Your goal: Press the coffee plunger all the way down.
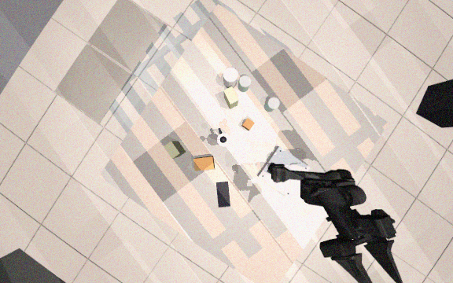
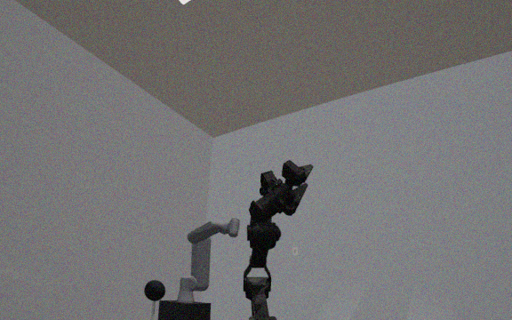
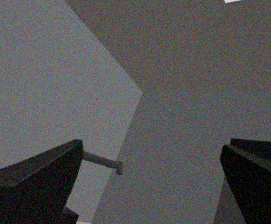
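One end effector (image 3: 152, 183) is standing wide open, gripping nothing, pointing up at wall and ceiling; the coffee press (image 1: 222, 139) is sitting mid-desk (image 1: 289, 212), well apart from it, plunger untouched; arm probably parking clear before approach.

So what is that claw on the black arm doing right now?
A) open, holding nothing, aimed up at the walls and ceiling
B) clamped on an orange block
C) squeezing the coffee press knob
A: in the wrist view the gripper has its two fingers wide apart with only wall and ceiling between them, far from the coffee press.
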{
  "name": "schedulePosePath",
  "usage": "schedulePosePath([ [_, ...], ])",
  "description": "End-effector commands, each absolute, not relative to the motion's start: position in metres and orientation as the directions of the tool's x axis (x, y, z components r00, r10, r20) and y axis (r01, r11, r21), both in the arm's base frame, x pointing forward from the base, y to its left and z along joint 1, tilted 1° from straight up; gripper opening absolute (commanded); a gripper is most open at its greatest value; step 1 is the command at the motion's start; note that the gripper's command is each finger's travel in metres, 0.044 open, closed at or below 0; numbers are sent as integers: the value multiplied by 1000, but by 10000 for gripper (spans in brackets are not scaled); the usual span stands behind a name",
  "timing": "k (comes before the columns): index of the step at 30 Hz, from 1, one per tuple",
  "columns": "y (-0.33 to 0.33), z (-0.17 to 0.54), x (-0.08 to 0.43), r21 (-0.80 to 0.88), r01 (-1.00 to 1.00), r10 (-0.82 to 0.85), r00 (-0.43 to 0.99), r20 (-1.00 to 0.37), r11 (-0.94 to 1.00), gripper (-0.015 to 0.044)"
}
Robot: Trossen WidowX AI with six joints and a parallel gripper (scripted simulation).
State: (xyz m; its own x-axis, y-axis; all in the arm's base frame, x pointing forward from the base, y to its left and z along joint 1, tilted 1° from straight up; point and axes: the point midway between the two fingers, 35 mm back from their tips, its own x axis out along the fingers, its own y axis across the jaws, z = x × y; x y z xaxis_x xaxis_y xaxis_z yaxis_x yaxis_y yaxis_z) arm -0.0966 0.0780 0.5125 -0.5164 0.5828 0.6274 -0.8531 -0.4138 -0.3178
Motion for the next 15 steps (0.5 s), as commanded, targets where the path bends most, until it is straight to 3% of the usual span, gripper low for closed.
schedulePosePath([
  [1,79,514,-94,-312,-858,585,-508,633,-408,426],
  [7,93,535,-48,-194,-941,615,-329,716,-278,440],
  [15,111,550,74,122,-986,634,167,755,114,440],
])
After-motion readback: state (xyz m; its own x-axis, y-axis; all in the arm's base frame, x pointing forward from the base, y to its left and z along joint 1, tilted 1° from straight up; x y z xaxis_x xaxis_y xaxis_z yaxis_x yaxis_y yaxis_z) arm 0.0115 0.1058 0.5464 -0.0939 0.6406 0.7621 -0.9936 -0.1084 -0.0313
